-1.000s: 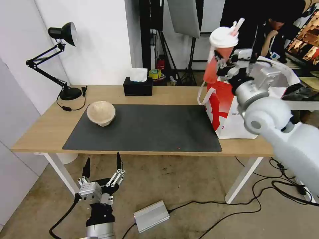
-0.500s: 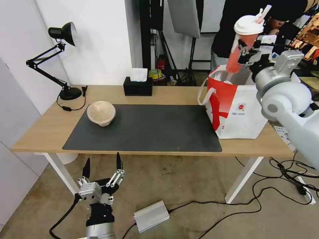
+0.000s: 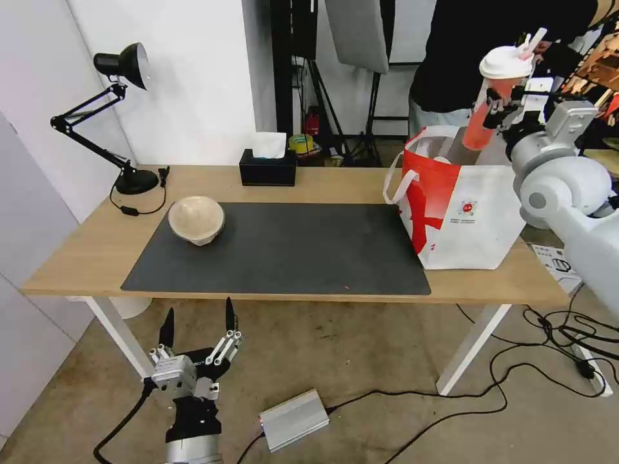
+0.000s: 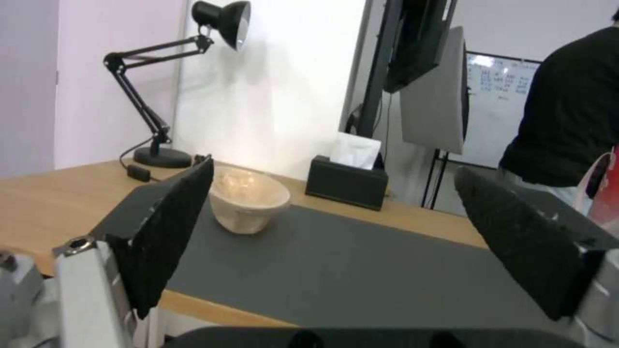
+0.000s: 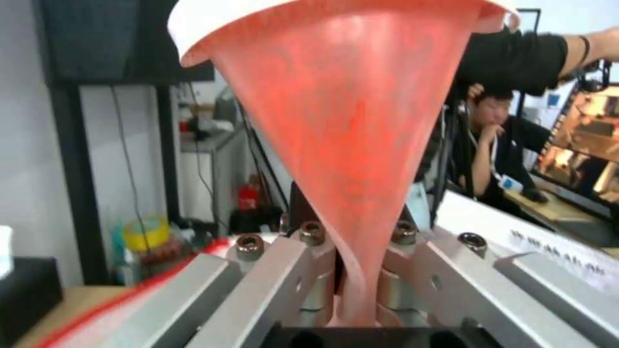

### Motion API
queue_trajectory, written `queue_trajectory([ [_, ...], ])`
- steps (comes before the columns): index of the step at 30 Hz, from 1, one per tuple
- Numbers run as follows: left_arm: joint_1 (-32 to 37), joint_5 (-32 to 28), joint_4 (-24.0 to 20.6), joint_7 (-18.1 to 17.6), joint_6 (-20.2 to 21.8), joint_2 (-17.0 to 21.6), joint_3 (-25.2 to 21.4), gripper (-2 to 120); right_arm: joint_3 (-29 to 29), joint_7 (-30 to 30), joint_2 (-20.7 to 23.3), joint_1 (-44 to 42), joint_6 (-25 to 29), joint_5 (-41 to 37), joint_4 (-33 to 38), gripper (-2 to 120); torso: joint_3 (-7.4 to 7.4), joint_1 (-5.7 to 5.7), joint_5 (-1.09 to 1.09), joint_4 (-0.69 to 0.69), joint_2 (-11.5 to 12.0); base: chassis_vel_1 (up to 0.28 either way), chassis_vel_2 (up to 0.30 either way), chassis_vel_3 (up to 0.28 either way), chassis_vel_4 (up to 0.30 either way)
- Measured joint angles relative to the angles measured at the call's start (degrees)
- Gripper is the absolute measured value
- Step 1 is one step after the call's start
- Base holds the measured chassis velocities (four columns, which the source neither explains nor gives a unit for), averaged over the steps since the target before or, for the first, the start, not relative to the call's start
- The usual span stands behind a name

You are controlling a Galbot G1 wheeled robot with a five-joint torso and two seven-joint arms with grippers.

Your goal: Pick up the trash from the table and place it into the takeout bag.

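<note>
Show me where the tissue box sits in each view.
Head: tissue box on the table's far edge, behind the mat.
Left wrist: on the table, beyond the bowl.
Right wrist: low in the background, off to one side of the cup.
Shared landmark: the table.

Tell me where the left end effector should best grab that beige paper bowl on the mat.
Probably across the rim of the beige paper bowl, coming from above. It stands upright on the dark grey mat, tapering to a narrow base, with free space all round. The open left end effector hangs below the table edge.
</note>
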State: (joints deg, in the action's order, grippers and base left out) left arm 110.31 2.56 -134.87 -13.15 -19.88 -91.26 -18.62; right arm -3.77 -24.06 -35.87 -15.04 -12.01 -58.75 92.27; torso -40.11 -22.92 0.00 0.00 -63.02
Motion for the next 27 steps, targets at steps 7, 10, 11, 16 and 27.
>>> queue_trajectory([
  [7,0.2,0.1,-0.4,0.2,-0.1,0.0,0.2,100,-2.2,1.3,-1.5,0.9,-0.6,0.9,-5.1,3,0.0,0.0,0.0,0.0,0.0,0.0,0.0,0.0,0.0],
  [10,0.3,0.1,-0.4,0.2,-0.2,0.0,0.2,100,-2.6,1.6,-1.9,1.2,-0.8,1.0,-6.1,3,0.0,0.0,0.0,0.0,0.0,0.0,0.0,0.0,0.0],
  [11,0.4,0.1,-0.4,0.2,-0.2,0.0,0.2,100,-2.9,1.7,-2.1,1.4,-1.1,1.0,-6.7,3,0.0,0.0,0.0,0.0,0.0,0.0,0.0,0.0,0.0],
  [16,0.4,0.1,-0.4,0.3,-0.2,0.0,0.3,100,-4.2,2.1,-3.1,2.0,-2.4,1.8,-8.4,5,0.0,0.0,0.0,0.01,0.0,0.0,0.0,0.0,0.0],
  [27,0.6,0.1,-0.7,0.3,-0.3,0.0,0.3,100,-5.6,3.3,-0.3,4.0,-20.0,2.0,-5.7,41,0.0,0.0,0.0,0.0,0.0,0.0,0.0,0.0,0.0],
])
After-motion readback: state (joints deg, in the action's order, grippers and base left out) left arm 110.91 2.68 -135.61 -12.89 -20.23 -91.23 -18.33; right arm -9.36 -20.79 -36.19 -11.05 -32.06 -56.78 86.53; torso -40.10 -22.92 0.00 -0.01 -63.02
